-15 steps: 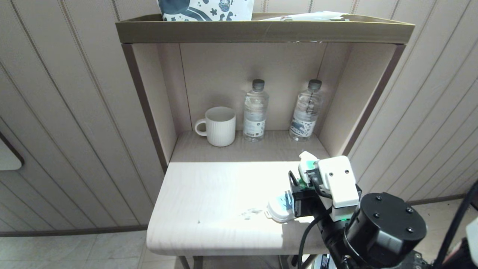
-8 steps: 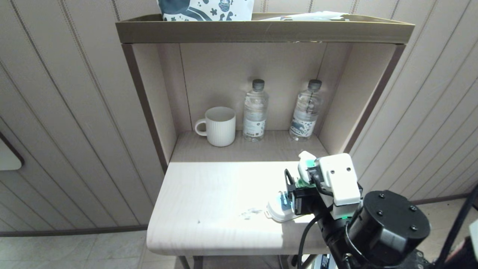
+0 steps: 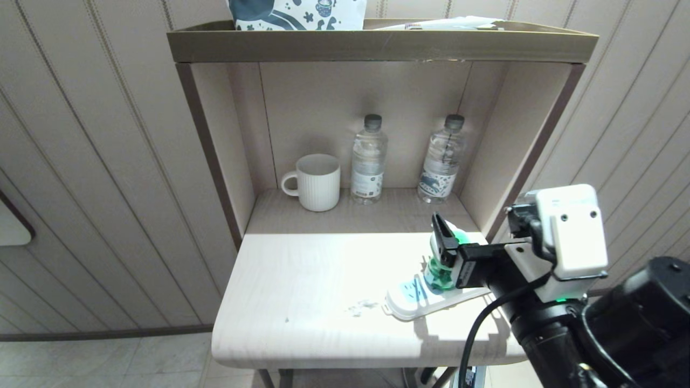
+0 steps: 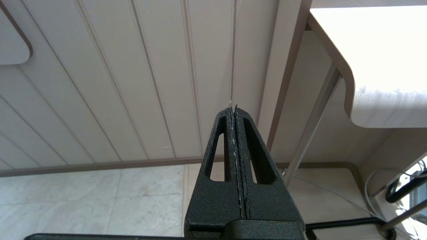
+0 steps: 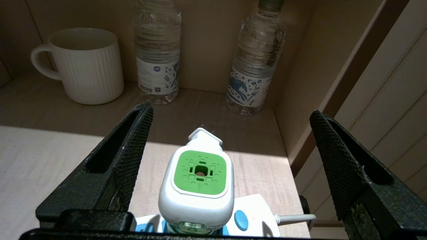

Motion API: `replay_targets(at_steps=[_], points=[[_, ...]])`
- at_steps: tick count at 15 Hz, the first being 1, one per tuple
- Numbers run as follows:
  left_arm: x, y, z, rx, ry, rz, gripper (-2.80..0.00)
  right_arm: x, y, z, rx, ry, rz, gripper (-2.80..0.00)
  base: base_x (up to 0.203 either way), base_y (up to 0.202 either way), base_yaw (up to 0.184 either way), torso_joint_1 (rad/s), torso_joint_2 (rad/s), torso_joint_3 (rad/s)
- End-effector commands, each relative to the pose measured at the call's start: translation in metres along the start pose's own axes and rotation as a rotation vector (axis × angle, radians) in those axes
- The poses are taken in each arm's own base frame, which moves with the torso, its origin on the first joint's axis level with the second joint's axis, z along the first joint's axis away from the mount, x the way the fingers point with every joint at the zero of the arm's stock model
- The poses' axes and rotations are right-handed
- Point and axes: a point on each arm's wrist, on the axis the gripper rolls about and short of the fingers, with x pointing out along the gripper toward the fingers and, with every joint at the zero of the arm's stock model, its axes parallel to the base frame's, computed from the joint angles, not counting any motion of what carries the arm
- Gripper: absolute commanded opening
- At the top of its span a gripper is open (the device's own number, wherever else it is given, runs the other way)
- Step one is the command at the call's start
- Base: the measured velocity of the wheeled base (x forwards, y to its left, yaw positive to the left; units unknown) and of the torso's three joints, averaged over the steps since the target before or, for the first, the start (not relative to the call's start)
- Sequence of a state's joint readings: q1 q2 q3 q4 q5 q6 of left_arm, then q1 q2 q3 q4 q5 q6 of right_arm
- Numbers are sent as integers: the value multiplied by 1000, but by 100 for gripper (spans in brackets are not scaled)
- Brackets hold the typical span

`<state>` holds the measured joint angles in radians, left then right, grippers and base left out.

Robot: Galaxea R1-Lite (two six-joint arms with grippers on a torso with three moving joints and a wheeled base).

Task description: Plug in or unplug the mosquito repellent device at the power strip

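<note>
Head view, task things: we are seeing the mosquito repellent device (image 3: pixel 445 257) standing upright on the power strip (image 3: pixel 426 298), which is lying near the right front edge of the pale table (image 3: pixel 302 291).
Head view, right gripper (image 3: pixel 445 243): we are watching it hover just beside the device, one dark finger in front of the white cap; its far side is hiding behind the arm.
Head view, writing: we are finding labels on the two water bottles (image 3: pixel 368 160) beside the ribbed mug (image 3: pixel 314 181), but the print is too small to read.
Left wrist view: we are looking at the left gripper (image 4: pixel 234 111) with its fingers pressed together, hanging low beside the table leg, above the tiled floor.
Right wrist view, claw: we are seeing both fingers spread wide apart, either side of the device (image 5: pixel 197 186), touching nothing.
Right wrist view, device: we are noting the green centre facing up, the strip (image 5: pixel 257 213) beneath it cut off by the frame edge.
Right wrist view, labels: we are making out blue drawings on the bottle labels (image 5: pixel 245 86), no legible words.
</note>
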<state>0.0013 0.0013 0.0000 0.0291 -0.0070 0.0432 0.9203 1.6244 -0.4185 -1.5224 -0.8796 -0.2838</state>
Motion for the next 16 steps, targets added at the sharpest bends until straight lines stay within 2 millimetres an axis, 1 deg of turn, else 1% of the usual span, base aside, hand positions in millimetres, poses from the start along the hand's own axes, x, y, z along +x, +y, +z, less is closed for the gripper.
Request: replay_targets(at_steps=[1,2,4,5,7,8,9,12,13,16], points=[[0,0,0,0,0,2,-280,-18,-7,24,64,-40,37,0,0,0,0,0,0,0],[0,0,0,0,0,0,-280,-21,-9,28,62,-37,45,0,0,0,0,0,0,0],[0,0,0,0,0,0,-280,-27,-22,41,82,-51,41,0,0,0,0,0,0,0],[0,0,0,1,0,1,-280,-32,-32,49,96,-61,37,0,0,0,0,0,0,0],[0,0,0,1,0,1,-280,-46,-60,69,112,-76,33,0,0,0,0,0,0,0],[0,0,0,1,0,1,-280,-54,-73,75,100,-68,35,0,0,0,0,0,0,0],[0,0,0,1,0,0,-280,-63,-88,79,76,-52,40,-280,0,0,0,0,0,0],[0,0,0,1,0,1,-280,-87,-132,85,-7,2,8,-280,0,0,0,0,0,0],[0,0,0,1,0,0,-280,-90,-144,84,-57,36,-56,-280,0,0,0,0,0,0],[0,0,0,1,0,2,-280,-103,-175,83,-159,107,-347,-280,0,0,0,0,0,0]])
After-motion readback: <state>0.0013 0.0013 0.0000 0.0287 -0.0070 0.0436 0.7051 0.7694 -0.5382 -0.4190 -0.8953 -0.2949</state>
